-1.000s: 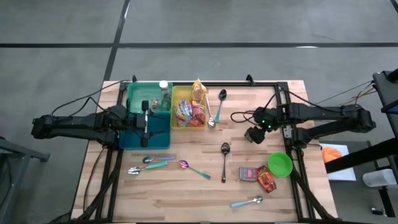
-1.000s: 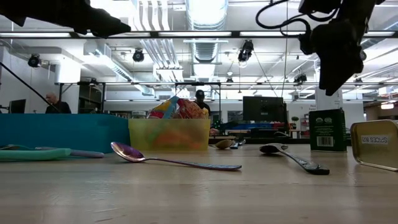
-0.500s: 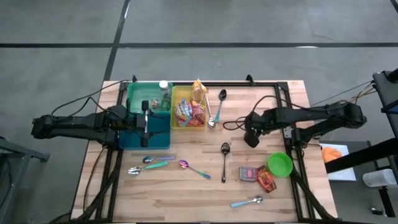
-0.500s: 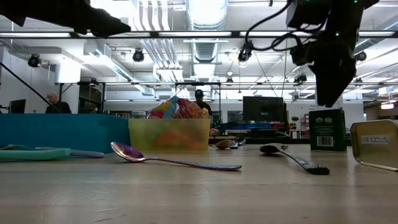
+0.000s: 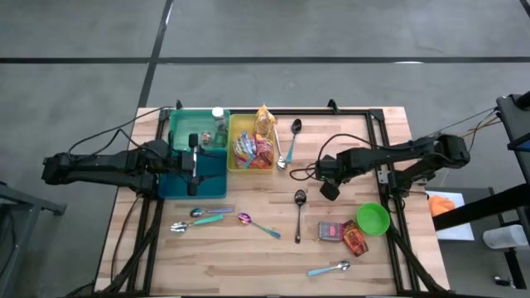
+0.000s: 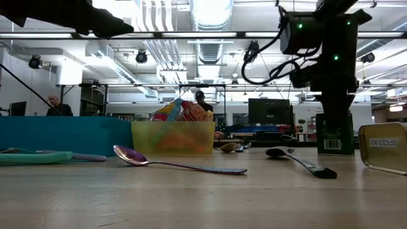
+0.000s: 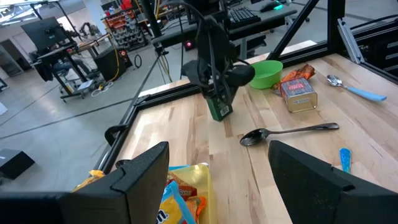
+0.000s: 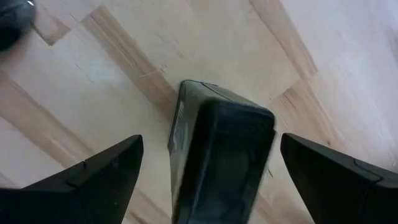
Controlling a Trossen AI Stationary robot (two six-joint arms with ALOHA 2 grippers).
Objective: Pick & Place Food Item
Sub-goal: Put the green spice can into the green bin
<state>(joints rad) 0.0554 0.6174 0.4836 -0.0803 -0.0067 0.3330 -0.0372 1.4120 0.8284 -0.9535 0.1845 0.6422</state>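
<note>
Two arms at work: the right tool [image 5: 329, 190] hangs over the dark green box [image 7: 219, 110], fingers spread apart either side, box upright on the counter [image 5: 364, 252]. At nine o'clock, the left tool [image 5: 193, 168] gapes open over the teal bin [image 5: 178, 184].

The table [image 5: 215, 248] is pale wood in butcher-block strips, framed by black rails, standing on a grey concrete floor [image 5: 331, 29] crossed by dark seams. Beyond it lies an open workshop — white ceiling ducts [image 6: 210, 13] and pipes, bright strip lights, a dark monitor [image 6: 269, 111] — with two people [image 6: 54, 105] far back among benches and cluttered shelves [image 7: 124, 15]
</note>
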